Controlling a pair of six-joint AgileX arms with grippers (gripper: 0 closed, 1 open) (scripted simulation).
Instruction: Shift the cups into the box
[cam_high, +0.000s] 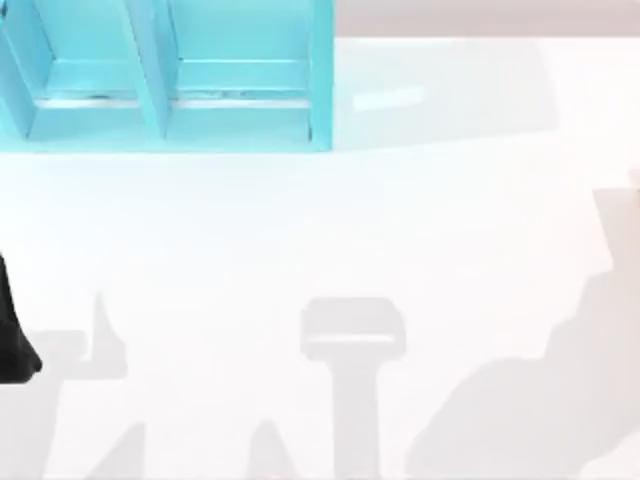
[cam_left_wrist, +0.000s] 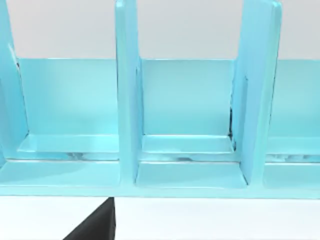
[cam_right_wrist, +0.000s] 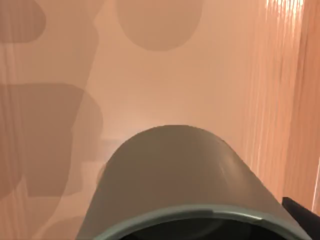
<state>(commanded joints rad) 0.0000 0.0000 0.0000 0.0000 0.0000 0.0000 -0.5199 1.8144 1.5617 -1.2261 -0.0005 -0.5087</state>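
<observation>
Top view: turquoise box at the far left of the white worktop, split by upright dividers into compartments. Dark piece of the left arm at the left edge, well apart from the box. Soft grey shadows across the near half of the worktop.

Left wrist view: same box seen from the front and close, three compartments side by side between tall turquoise dividers, white worktop along its base. Dark edge of the left pincer low in the picture; open or closed, cannot tell.

Right wrist view: olive-grey cup right up against the lens, plain rounded wall and rim showing, dark inside. Reddish-brown ribbed surface beside it, shadows over a pale pinkish ground. Dark corner of the right pincer just beside the cup; whether gripping it, cannot tell.
</observation>
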